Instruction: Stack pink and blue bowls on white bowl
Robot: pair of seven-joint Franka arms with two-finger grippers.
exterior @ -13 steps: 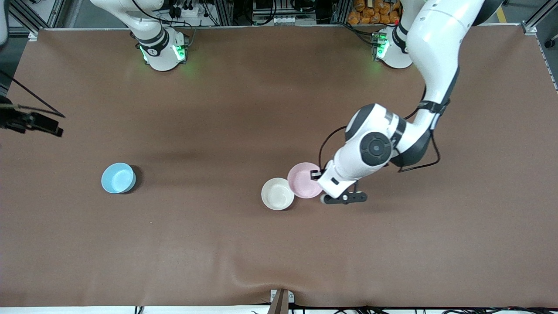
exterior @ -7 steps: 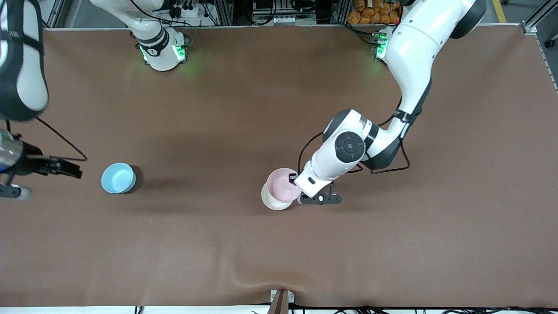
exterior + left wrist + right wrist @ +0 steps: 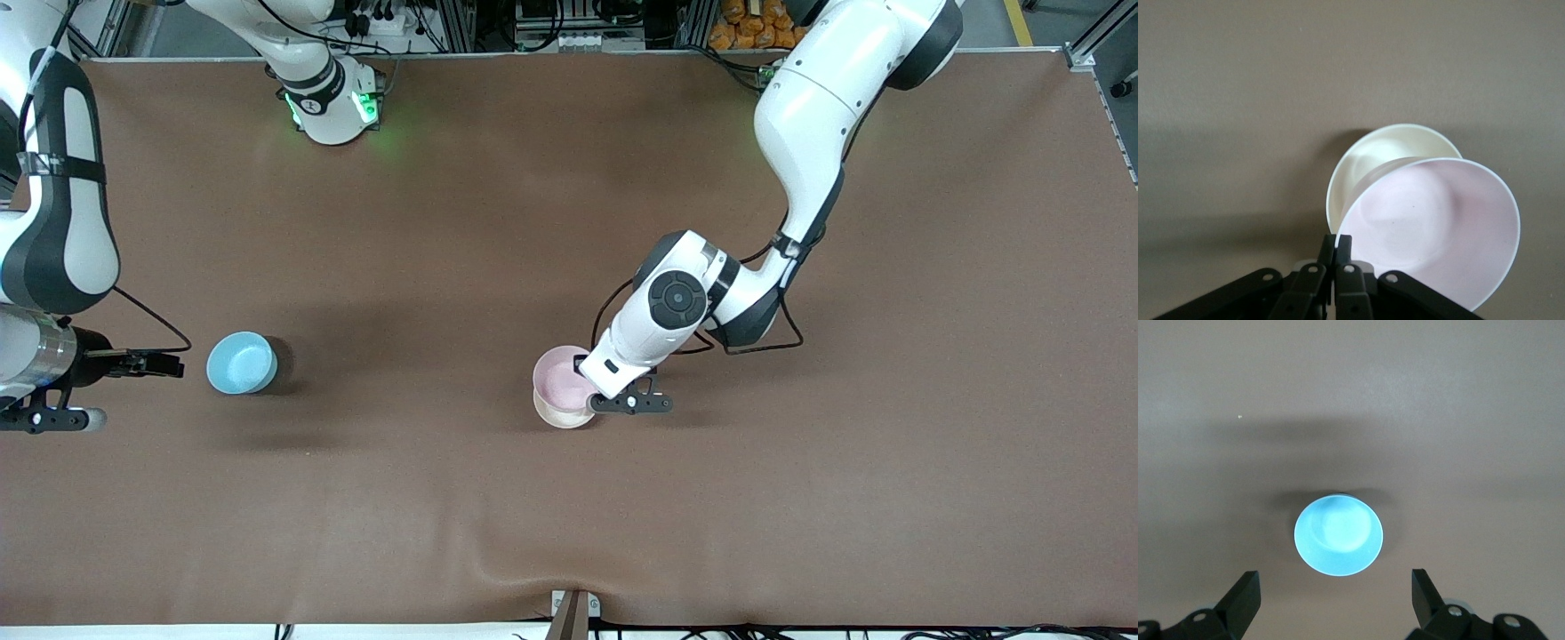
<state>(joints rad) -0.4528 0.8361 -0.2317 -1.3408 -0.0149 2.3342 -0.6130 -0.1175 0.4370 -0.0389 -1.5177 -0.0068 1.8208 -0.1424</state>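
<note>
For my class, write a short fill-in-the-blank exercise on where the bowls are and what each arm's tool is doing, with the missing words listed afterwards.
1. The left tool is shut on the rim of the ____ bowl.
2. That bowl is held over the ____ bowl.
3. The right tool hangs with its fingers ____.
4. The bowl standing alone toward the right arm's end of the table is ____.

Missing words: pink; white; open; blue

Robot lab, alu frame rig (image 3: 53,36), cabling (image 3: 373,18)
</note>
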